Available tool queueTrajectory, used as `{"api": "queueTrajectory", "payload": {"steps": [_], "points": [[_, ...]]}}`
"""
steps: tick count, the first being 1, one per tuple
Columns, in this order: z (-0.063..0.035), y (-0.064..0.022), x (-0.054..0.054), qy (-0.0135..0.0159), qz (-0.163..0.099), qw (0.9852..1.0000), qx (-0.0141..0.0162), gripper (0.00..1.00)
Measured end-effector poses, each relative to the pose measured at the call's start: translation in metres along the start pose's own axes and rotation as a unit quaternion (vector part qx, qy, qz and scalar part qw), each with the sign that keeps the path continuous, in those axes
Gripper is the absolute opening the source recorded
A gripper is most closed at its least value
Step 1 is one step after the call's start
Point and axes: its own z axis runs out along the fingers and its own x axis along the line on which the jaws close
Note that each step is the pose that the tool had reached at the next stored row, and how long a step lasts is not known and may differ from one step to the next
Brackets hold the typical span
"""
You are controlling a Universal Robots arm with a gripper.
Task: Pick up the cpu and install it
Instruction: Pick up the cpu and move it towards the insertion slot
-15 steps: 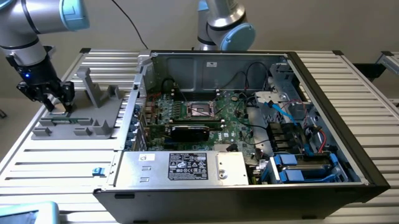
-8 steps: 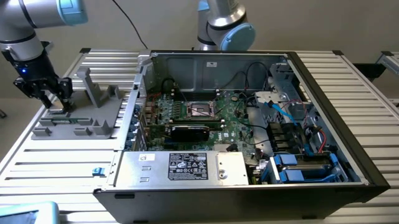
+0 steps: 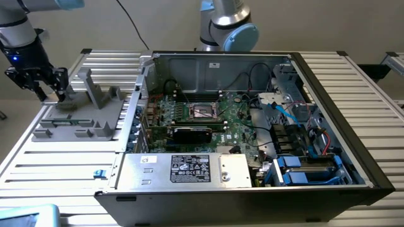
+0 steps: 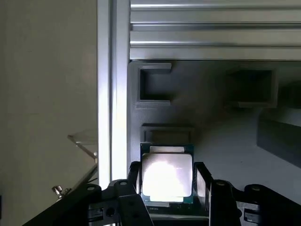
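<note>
Claw (image 4: 168, 186) straddles the cpu (image 4: 167, 174) at the grey fixture (image 4: 211, 108); whether it grips, I cannot tell.

An open computer case (image 3: 221, 205) stands beside a grey fixture (image 3: 94, 116) (posts upright), probably plastic.

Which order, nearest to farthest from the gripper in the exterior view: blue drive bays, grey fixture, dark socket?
1. grey fixture, beneath the gripper, exterior view's left.
2. dark socket, mid-case.
3. blue drive bays, exterior view's right.

Arm (image 3: 22, 47) upright, gripper (image 3: 52, 97) pointing down (wrist vertical), fingers (image 4: 201, 186) straddling the cpu (image 4: 167, 175)
</note>
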Motion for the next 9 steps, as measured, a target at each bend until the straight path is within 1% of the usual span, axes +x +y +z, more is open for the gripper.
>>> {"api": "queueTrajectory", "payload": {"steps": [9], "points": [[-0.041,-0.0009,-0.006,0.0006,0.0,1.0,0.0,0.55]]}}
